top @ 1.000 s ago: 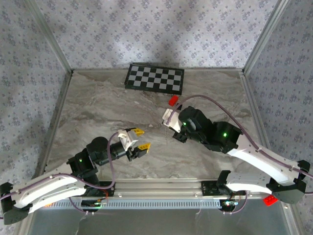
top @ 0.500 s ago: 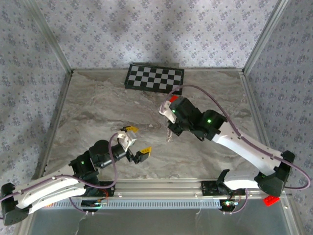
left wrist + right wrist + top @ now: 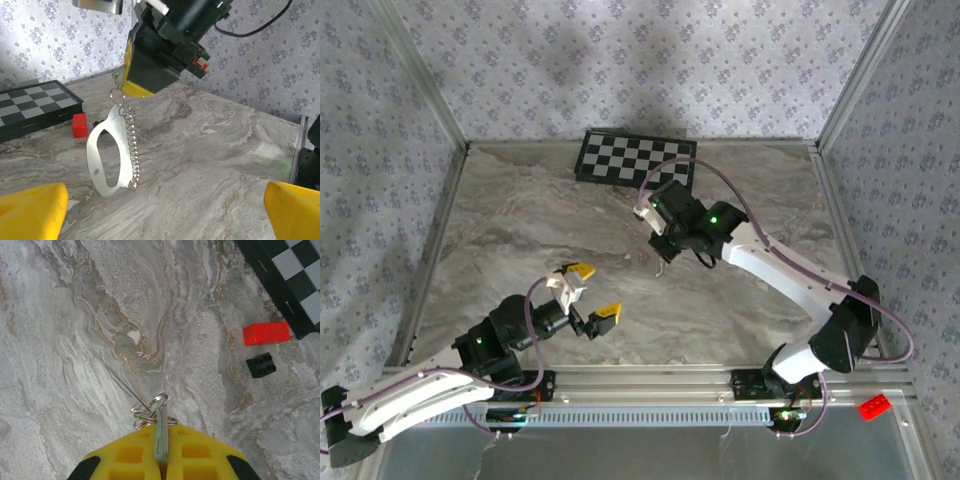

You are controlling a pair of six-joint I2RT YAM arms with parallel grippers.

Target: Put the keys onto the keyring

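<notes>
Over the last second the right arm has stretched out and carried the right gripper [image 3: 135, 90] farther up the table [image 3: 520, 230], toward the checkerboard [image 3: 637, 160]. The left arm has drawn back toward the near rail, and the left gripper [image 3: 593, 292] has spread its jaws. They now stand wide apart and empty.

In the right wrist view a red block [image 3: 266, 333] lies at the checkerboard's edge; whether it touches the board cannot be told. A small black cube [image 3: 261, 365] sits just below the block, apart from it. Both lie well off to the side of the right gripper's fingers. A small white speck [image 3: 134, 336] lies on the marbled surface ahead of those fingers. From the left wrist, the red block shows behind and to the left of the hanging metal, near the board. Open tabletop lies between the left fingertips and the right gripper.

The right gripper's yellow jaws are closed on the key [image 3: 159, 427], a thin, pale greenish flat piece seen edge-on between the pads. The keyring [image 3: 111, 122] hangs from it below the fingertips. It has small wire rings at the top, then a tilted, flat silvery loop with a large opening. A fine chain runs down the loop's right side to its lower end.
</notes>
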